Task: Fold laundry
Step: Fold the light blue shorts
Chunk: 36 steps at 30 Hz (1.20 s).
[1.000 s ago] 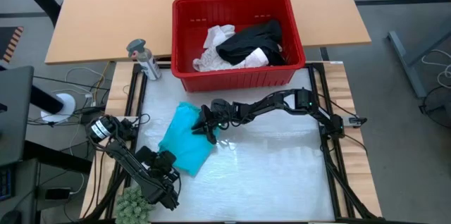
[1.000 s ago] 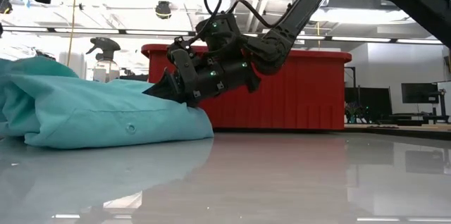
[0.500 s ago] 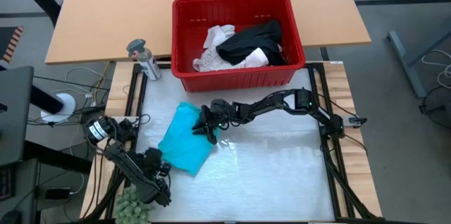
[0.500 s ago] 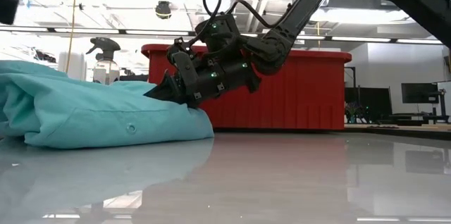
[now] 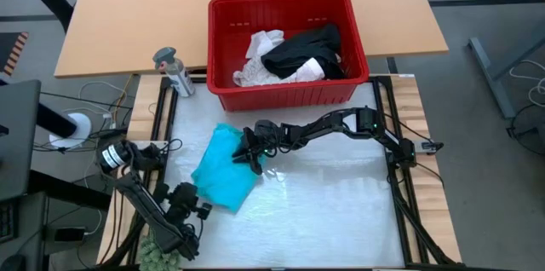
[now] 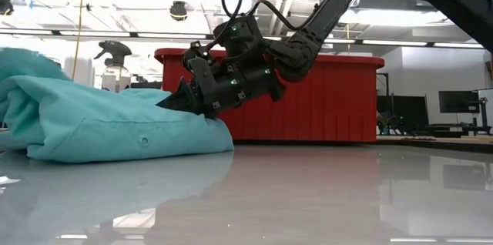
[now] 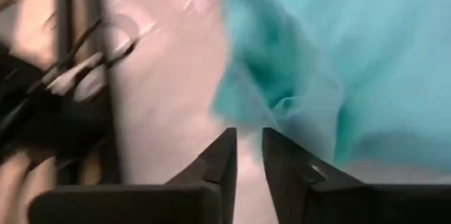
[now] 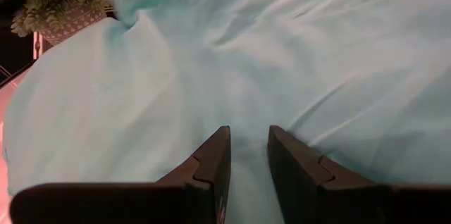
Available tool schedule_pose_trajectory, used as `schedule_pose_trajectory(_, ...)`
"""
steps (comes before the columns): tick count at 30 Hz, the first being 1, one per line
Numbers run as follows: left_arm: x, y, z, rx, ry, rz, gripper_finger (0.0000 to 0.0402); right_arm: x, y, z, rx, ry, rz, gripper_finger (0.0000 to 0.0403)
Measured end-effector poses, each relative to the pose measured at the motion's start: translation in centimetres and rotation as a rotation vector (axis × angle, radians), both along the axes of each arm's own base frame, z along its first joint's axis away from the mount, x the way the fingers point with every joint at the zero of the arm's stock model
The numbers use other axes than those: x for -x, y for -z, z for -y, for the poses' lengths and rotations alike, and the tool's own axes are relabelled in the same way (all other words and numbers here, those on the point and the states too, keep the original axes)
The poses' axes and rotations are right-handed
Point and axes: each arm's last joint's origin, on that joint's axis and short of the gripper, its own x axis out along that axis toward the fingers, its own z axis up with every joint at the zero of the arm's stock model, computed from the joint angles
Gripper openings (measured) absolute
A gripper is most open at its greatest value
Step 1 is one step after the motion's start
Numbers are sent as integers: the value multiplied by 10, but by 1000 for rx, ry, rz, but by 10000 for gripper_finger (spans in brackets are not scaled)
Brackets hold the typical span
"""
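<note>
The teal garment (image 5: 220,173) lies bunched and folded on the white table, its underside flat on the top (image 6: 100,122). My right gripper (image 5: 244,158) is at the garment's right edge, shut on it. My left gripper (image 5: 200,205) is at the garment's near left corner, just clear of the cloth. In the left wrist view, the left gripper (image 7: 246,139) has only a narrow gap between its fingers, with nothing in it. The teal edge (image 7: 282,111) lies just ahead of them. My right gripper has the teal garment at its right edge, where the cloth (image 8: 248,122) shows between the two fingertips (image 8: 220,143). The fingers slant down into it from the table's right side (image 6: 173,100). One layer or several, I cannot tell. The garment rests slack on the table.
A red basket (image 5: 285,92) holding white and black garments stands behind the table's far edge. A spray bottle (image 5: 173,71) stands at the far left. A green fuzzy plant (image 5: 162,245) sits at the near left corner beside my left arm. Bare table (image 5: 341,211) lies to the right.
My left gripper has hardly shifted, but has turned a little. The garment's left part now stands a little higher and puffier. My right gripper has kept still.
</note>
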Motion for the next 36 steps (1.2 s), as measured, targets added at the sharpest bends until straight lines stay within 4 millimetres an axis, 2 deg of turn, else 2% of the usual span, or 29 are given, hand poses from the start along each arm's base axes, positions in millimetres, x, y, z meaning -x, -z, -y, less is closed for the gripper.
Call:
schedule_pose_trajectory(4, 7, -8, -4, 78, -73, -57, 12, 0, 0, 0, 3, -1, 1, 122)
schedule_pose_trajectory(8, 16, -9, -12, 110, -121, -106, 2, 0, 0, 0, 3, -1, 1, 122)
schedule_pose_trajectory(10, 17, -14, -12, 84, -93, -5, 1, 0, 0, 0, 3, 0, 1, 122)
schedule_pose_trajectory(13, 15, -33, -13, 66, -5, 218, 0, 0, 1, 1, 2, 2, -5, 122)
schedule_pose_trajectory(19, 21, -73, -33, 104, 114, 417, 0, 1, 1, 3, 6, 4, -10, 122)
schedule_pose_trajectory(23, 23, -97, -48, 18, 250, 675, 0, 1, 1, 3, 8, 3, -12, 122)
schedule_pose_trajectory(25, 18, -102, -49, -36, 310, 792, 0, 1, 1, 3, 8, 3, -13, 122)
schedule_pose_trajectory(27, 8, -96, -45, -54, 337, 796, 0, 1, 1, 3, 7, 4, -13, 122)
schedule_pose_trajectory(32, -26, -59, -34, -141, 394, 748, 0, 1, 2, 3, 5, 4, -19, 122)
schedule_pose_trajectory(36, -40, -33, -26, -188, 381, 729, 0, 1, 2, 3, -7, 8, -25, 122)
